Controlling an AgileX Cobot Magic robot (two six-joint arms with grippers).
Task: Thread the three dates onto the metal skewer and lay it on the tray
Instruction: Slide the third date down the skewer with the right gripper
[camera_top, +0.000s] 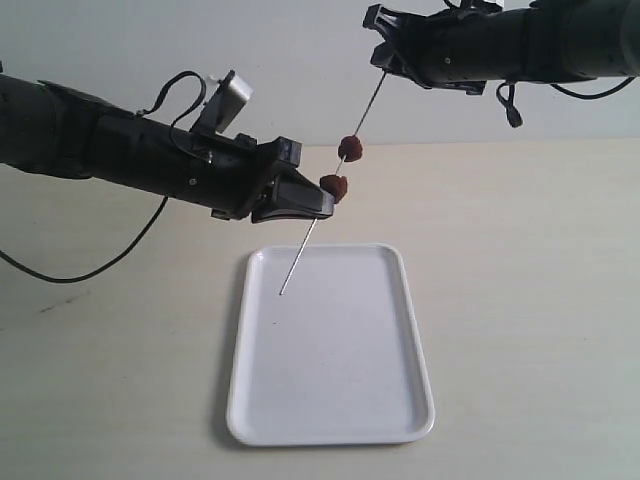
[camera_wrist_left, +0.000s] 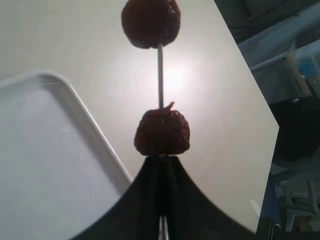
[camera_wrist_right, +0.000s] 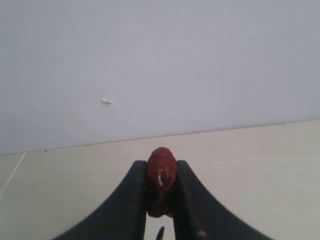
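The thin metal skewer (camera_top: 300, 255) hangs slanted above the white tray (camera_top: 340, 390), its lower tip over the tray's far left part. Two dates are threaded on it: one (camera_top: 350, 149) higher up and one (camera_top: 335, 187) right against my left gripper's tips. My left gripper (camera_top: 325, 202) is shut on the skewer just below that date. The left wrist view shows the same: the gripper (camera_wrist_left: 161, 161), near date (camera_wrist_left: 161, 132), far date (camera_wrist_left: 150, 22), skewer (camera_wrist_left: 160, 75) and tray (camera_wrist_left: 40, 150). My right gripper (camera_top: 384, 62) is at the skewer's upper end, shut on the third date (camera_wrist_right: 161, 172).
The beige tabletop (camera_top: 520, 280) stretches around the tray, with a pale wall (camera_top: 300, 60) behind it. A black cable (camera_top: 100, 265) droops from the left arm toward the table at the left.
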